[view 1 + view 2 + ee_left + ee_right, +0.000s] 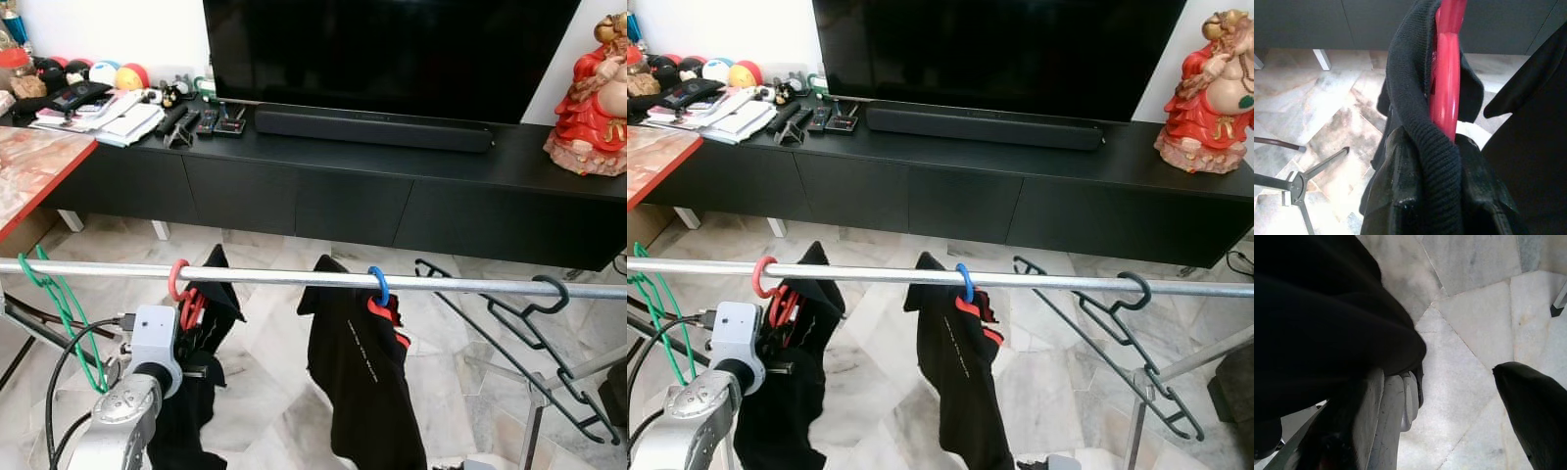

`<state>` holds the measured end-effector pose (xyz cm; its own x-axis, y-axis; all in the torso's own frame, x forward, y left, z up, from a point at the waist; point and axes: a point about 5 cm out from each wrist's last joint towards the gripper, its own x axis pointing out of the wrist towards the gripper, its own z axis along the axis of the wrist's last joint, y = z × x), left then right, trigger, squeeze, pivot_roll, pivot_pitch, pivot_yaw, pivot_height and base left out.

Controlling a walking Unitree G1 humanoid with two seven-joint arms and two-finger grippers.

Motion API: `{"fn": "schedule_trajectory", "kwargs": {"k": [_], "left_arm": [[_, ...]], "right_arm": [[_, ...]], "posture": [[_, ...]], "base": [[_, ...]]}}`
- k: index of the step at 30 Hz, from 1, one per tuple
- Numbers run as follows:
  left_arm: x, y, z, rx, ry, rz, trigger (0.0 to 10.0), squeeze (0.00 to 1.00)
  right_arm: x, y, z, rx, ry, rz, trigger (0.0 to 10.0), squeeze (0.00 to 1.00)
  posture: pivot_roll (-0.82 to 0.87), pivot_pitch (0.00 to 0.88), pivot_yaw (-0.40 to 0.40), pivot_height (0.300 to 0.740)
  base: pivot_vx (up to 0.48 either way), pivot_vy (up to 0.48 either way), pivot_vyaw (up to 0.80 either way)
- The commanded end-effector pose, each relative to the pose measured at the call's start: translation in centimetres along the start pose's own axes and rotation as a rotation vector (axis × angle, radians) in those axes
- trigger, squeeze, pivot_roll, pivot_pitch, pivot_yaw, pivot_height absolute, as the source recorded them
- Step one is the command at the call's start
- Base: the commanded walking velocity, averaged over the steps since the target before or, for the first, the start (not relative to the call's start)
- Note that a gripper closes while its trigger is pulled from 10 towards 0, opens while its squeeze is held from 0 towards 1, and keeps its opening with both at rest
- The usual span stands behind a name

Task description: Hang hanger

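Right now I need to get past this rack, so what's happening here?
The robot is hanging laundry on the metal rail. Its left gripper is shut on the red hanger, which carries a black garment and is already hooked over the rail. A blue hanger with another black garment and a bare dark hanger hang further along. The right gripper is open, well above the floor.

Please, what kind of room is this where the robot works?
Probably a home living room used for drying laundry: a large television stands on a long black cabinet, with a soundbar before it, and black clothes hang on a metal drying rail over a marble floor.
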<state>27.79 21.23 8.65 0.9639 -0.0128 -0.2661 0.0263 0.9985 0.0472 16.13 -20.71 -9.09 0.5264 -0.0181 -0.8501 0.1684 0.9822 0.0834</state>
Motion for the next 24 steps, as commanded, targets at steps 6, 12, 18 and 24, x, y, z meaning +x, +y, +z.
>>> {"fn": "schedule_trajectory", "kwargs": {"k": [6, 12, 18, 24], "left_arm": [[-0.1, -0.4, -0.2, -0.002, 0.010, 0.012, 10.0, 1.00], [-1.1, -0.9, 1.1, -0.033, -0.084, 0.028, 10.0, 1.00], [-2.8, -0.9, 2.3, -0.031, -0.168, 0.057, 10.0, 1.00], [-4.6, -1.4, 2.6, -0.009, -0.197, 0.051, 10.0, 1.00]], "right_arm": [[-0.1, -0.2, -0.5, 0.005, 0.019, -0.010, 10.0, 0.00], [-0.1, -0.2, -0.5, 0.006, 0.018, -0.009, 10.0, 0.00], [-0.1, -0.2, -0.5, 0.008, 0.019, -0.009, 10.0, 0.00], [-0.1, -0.2, -0.5, 0.012, 0.019, -0.007, 10.0, 0.00]], "posture": [[-0.01, 0.126, -0.033, 0.740], [-0.01, 0.129, -0.033, 0.740], [0.00, 0.136, -0.028, 0.740], [0.01, 0.138, -0.022, 0.740]], "base": [[0.000, 0.000, 0.00], [0.000, 0.000, 0.00], [0.000, 0.000, 0.00], [0.000, 0.000, 0.00]]}}
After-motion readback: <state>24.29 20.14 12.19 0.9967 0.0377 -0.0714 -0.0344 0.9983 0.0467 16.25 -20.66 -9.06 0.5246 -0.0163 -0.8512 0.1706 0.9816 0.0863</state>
